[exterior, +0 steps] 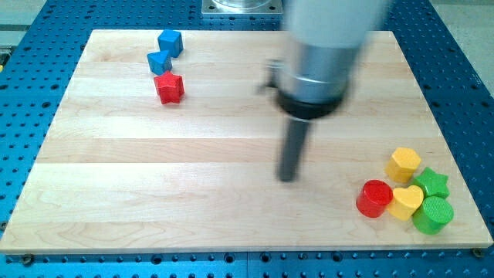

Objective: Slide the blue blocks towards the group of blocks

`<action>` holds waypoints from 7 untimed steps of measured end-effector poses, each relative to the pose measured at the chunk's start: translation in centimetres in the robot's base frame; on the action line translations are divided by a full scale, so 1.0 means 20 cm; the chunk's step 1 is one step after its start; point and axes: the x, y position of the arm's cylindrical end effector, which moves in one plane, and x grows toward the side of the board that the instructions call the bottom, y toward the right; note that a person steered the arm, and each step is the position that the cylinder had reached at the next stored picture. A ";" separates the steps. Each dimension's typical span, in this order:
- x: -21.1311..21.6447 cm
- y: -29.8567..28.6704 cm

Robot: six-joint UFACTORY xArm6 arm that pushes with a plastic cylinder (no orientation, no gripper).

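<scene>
Two blue blocks sit at the board's upper left: a blue cube (170, 42) and a smaller blue block (159, 62) just below it. A red star block (169, 88) touches the lower blue one from below. A group sits at the lower right: a red cylinder (374, 198), a yellow heart (406, 202), a yellow hexagon (404, 164), a green star (432, 184) and a green cylinder (433, 215). My tip (288, 177) is moving near the board's middle, far from the blue blocks and left of the group.
The wooden board (116, 177) lies on a blue perforated table (23, 93). The arm's blurred grey body (324, 54) covers part of the board's top centre.
</scene>
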 end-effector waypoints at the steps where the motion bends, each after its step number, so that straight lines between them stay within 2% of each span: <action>1: -0.39 -0.63; 2: -0.73 -1.20; 3: -0.90 -0.85; 4: -0.53 -0.30; 5: -0.23 0.00; 6: -0.14 -0.27; 7: 0.00 -0.13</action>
